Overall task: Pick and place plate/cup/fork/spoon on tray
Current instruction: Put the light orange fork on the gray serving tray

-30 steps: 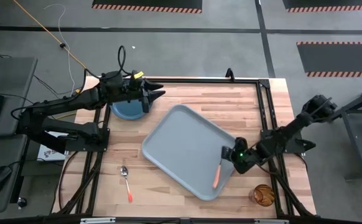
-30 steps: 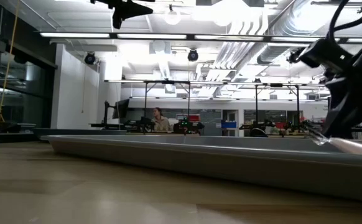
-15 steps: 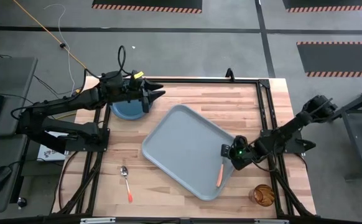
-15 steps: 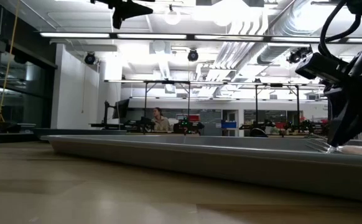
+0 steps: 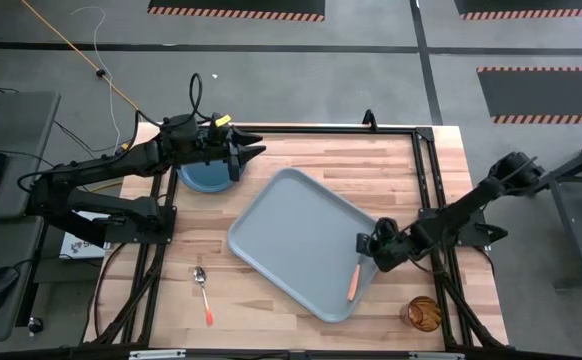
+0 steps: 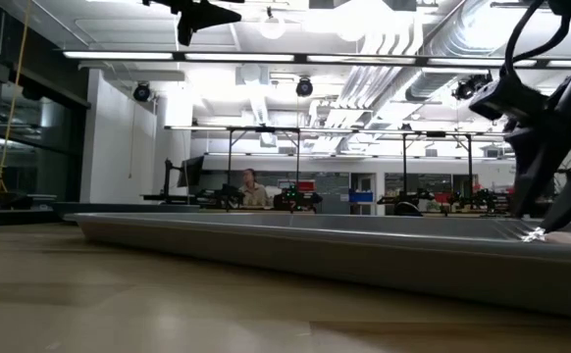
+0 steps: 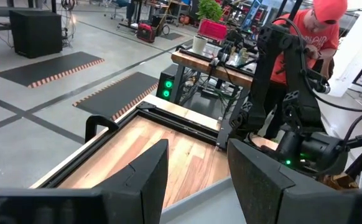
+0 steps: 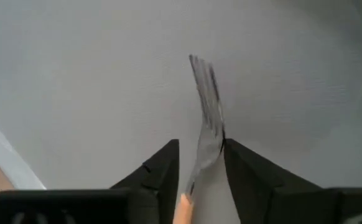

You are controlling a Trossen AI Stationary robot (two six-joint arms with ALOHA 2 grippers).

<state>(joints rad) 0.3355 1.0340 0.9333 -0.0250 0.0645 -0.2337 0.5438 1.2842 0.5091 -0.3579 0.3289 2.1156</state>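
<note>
One fork (image 5: pixel 352 281) lies by the tray (image 5: pixel 291 235)'s right edge; our right gripper (image 8: pixel 199 163) straddles it, parted—we stay low and close again.

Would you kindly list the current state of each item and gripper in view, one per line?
tray: flat on the table, holds only the fork.
fork: lying on the tray near its edge.
plate: on the table, partly under the left gripper.
spoon: lying on the table, off the tray.
cup: upright on the table, off the tray.
left gripper: open, empty.
right gripper: open, straddling the fork.
</note>
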